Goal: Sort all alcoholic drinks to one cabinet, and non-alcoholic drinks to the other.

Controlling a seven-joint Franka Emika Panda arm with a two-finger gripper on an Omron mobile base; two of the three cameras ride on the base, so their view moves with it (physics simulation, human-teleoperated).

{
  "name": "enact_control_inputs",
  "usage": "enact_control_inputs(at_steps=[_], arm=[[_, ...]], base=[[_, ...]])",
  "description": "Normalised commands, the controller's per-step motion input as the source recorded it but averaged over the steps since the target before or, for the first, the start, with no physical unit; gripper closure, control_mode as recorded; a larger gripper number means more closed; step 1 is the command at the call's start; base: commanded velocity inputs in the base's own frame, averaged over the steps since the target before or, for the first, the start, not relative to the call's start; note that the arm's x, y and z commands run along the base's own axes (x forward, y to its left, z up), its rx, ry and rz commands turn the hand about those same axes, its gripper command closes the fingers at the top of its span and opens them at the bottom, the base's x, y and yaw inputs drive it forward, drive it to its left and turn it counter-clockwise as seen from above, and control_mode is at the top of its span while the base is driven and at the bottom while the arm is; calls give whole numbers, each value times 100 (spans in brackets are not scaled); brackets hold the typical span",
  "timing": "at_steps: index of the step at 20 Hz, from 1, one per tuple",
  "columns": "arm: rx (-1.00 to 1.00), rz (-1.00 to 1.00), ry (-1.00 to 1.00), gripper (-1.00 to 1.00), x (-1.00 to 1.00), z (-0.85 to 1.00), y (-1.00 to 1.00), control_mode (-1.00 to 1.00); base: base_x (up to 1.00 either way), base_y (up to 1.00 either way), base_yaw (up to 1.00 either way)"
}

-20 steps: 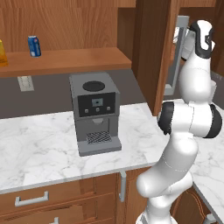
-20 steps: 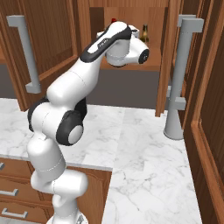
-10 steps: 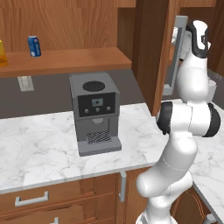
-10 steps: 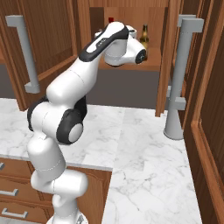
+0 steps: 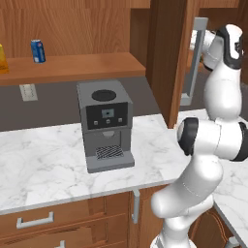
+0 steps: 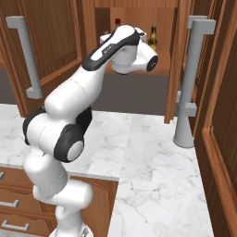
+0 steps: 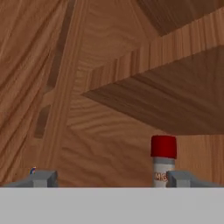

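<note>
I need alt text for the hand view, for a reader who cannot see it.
Open gripper inside a wooden cabinet, with the red cap and narrow neck of a grey bottle rising beside its right fingertip. Nothing is held between the fingertips.

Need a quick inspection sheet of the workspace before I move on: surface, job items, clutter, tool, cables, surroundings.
Surface: marble counter, bare apart from the coffee machine and a grey container at the right.
Job's things: blue soda can and juice carton on the left cabinet shelf; brown beer bottle and red-capped grey bottle upright in the right cabinet.
Clutter: coffee machine, grey container.
Tool: open, empty, inside the right cabinet; the grey bottle stands by one fingertip.
Cables: nothing seen.
Surroundings: open cabinet doors with grey handles, wall outlet, drawers.
</note>
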Motion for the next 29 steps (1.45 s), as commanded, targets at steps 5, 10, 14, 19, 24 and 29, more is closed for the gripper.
enact_control_inputs(at_steps=[5, 10, 14, 19, 24, 29], arm=[[3, 0, 0, -100, -100, 8, -1, -100], [0, 0, 0, -100, -100, 0, 6, -100], [0, -1, 2, -100, -100, 0, 30, -100], [0, -5, 5, -100, -100, 0, 25, -100], [0, -12, 9, -100, -100, 0, 17, -100], [0, -18, 8, -100, -100, 0, 5, -100]], base=[[0, 0, 0], [0, 0, 0], [0, 0, 0], [0, 0, 0], [0, 0, 0], [0, 0, 0]])
